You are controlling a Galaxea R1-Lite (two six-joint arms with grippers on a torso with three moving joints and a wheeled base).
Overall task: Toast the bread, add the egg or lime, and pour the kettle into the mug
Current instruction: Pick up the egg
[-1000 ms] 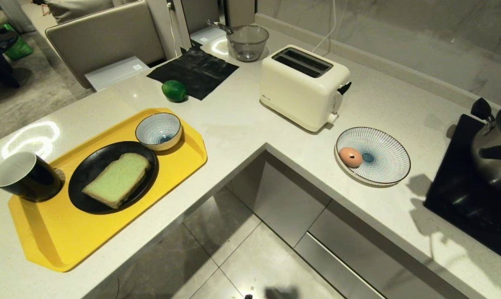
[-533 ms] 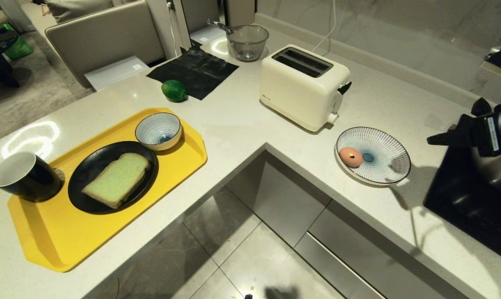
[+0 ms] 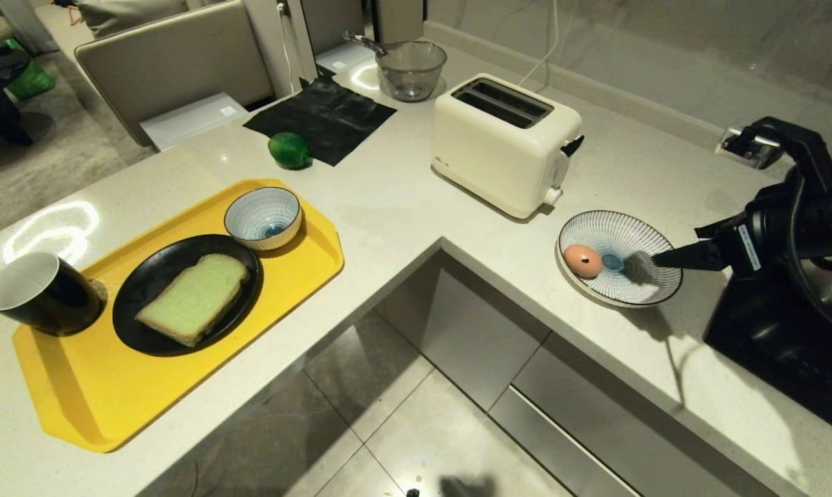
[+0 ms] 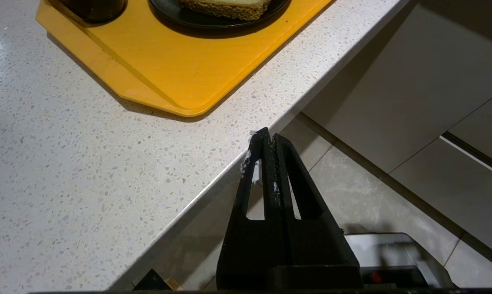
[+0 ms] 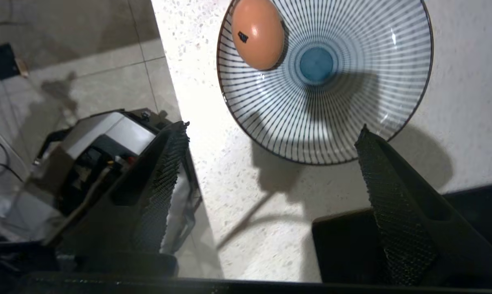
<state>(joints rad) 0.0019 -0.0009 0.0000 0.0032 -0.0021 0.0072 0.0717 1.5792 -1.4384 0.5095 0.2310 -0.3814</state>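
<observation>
Where counter ends (image 3: 441, 243), tool (image 5: 270, 130) (shut).

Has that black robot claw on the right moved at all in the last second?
Yes. The black right gripper, already in the head view a second ago, has come in from the right edge towards the blue-and-white striped plate, its open tips now over the plate's rim, short of the pinkish egg.

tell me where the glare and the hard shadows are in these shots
Head view: bright glare patches on the counter beside the mug and by the glass bowl; the right gripper casts a dark shadow across the striped plate. Right wrist view: that shadow covers the plate's centre, and the egg stays lit.
</observation>
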